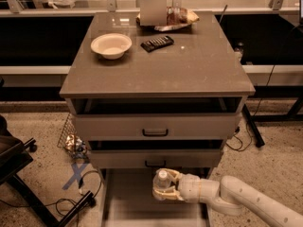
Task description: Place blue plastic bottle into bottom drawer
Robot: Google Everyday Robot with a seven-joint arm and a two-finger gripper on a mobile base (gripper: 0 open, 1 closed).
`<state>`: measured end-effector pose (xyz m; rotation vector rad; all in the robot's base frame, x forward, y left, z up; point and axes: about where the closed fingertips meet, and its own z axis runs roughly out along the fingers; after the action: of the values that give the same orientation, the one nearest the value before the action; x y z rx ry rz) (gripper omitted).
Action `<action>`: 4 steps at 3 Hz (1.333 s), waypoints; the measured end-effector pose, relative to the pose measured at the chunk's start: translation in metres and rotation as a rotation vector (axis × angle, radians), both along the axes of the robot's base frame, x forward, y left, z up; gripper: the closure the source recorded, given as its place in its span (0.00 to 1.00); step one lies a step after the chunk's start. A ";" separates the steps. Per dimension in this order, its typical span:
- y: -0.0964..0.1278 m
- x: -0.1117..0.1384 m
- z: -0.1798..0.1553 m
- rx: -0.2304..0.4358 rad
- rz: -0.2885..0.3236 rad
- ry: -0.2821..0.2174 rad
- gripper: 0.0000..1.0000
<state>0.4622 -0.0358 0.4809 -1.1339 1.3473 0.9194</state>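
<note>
My gripper (pixel 164 185) comes in from the lower right on a white arm and is shut on the blue plastic bottle (pixel 162 180), a clear bottle seen cap-up between the fingers. It hangs over the bottom drawer (pixel 128 197), the pulled-out grey tray below the cabinet's two upper drawers, near the tray's back right part. The bottle's lower body is hidden by the fingers.
The grey cabinet top (pixel 156 60) carries a white bowl (pixel 111 45), a dark remote-like object (pixel 157 43) and a bag of snacks (pixel 168 18). The two upper drawers (pixel 155 126) stand slightly open. Cables, a blue X mark (pixel 75 175) and a chair base (pixel 19 174) lie on the floor at left.
</note>
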 end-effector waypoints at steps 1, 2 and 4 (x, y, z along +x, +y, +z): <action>0.000 0.000 0.000 0.000 0.000 0.000 1.00; 0.023 0.008 -0.056 -0.002 0.005 0.033 1.00; 0.069 0.035 -0.156 -0.003 0.055 0.078 1.00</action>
<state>0.4974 0.0329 0.3249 -1.1520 1.3865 1.0112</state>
